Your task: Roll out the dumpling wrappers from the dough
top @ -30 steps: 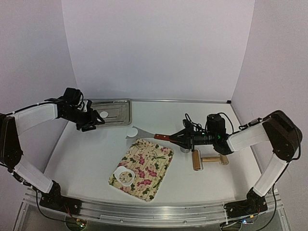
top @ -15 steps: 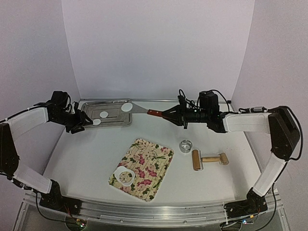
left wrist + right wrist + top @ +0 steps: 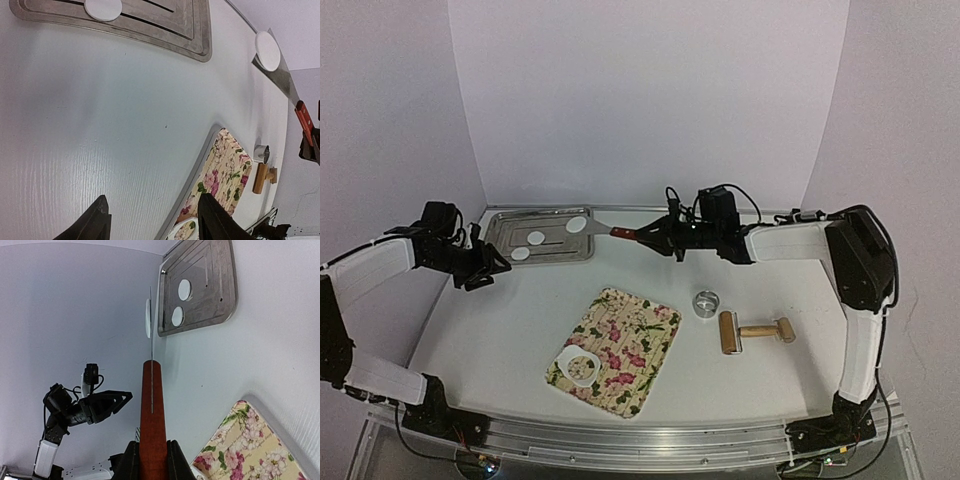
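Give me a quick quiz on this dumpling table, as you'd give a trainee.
1. True or false: the left gripper has something between its jaws.
2. How many dumpling wrappers lie on the metal tray itself?
3. What carries the third wrapper: A the tray, B the spatula, C the left gripper?
Key: 1 false; 2 two; 3 B.

Brushed metal tray (image 3: 505, 228); floral cloth mat (image 3: 635, 335); wooden roller (image 3: 730, 333); matt dumpling wrappers (image 3: 535, 238); metal-bladed spatula (image 3: 151, 400).

Top view looks down over the whole counter (image 3: 500, 320); wrist views, low and near, both show the tray (image 3: 150, 22) at the top.
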`<state>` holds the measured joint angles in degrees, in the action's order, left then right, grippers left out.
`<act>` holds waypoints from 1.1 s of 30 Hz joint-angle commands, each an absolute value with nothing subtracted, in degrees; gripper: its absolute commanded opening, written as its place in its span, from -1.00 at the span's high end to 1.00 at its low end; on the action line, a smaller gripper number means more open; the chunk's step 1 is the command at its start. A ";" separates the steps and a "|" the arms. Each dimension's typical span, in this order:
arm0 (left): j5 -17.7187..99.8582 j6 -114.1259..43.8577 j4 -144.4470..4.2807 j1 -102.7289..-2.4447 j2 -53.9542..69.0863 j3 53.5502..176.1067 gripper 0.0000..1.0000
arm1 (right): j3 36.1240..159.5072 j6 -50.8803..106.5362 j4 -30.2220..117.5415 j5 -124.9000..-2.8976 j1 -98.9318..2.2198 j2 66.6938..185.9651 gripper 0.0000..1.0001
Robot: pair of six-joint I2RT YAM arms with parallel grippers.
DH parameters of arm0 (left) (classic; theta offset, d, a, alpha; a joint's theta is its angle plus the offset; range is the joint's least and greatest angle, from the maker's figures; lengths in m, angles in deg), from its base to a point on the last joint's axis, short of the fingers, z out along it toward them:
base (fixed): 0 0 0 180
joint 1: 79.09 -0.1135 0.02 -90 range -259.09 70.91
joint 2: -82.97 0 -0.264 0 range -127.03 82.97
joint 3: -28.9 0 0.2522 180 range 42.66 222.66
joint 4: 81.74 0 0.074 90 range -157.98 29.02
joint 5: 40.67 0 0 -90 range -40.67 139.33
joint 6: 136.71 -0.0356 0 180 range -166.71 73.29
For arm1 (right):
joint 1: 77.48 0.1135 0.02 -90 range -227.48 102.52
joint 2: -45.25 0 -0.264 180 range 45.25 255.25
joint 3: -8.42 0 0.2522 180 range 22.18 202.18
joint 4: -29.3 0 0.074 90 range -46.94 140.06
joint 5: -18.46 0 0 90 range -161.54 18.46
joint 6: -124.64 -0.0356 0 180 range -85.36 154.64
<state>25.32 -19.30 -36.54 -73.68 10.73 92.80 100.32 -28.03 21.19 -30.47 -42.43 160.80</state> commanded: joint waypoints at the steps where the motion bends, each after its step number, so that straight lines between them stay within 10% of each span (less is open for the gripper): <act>1: 24.48 -17.98 -37.65 -74.00 14.31 90.66 -0.63 | 106.77 -25.32 19.61 -32.65 -41.80 164.64 1.00; 33: 23.01 -17.09 -36.37 -74.05 18.70 87.30 -0.67 | 144.90 26.05 62.30 -59.20 -33.96 180.15 1.00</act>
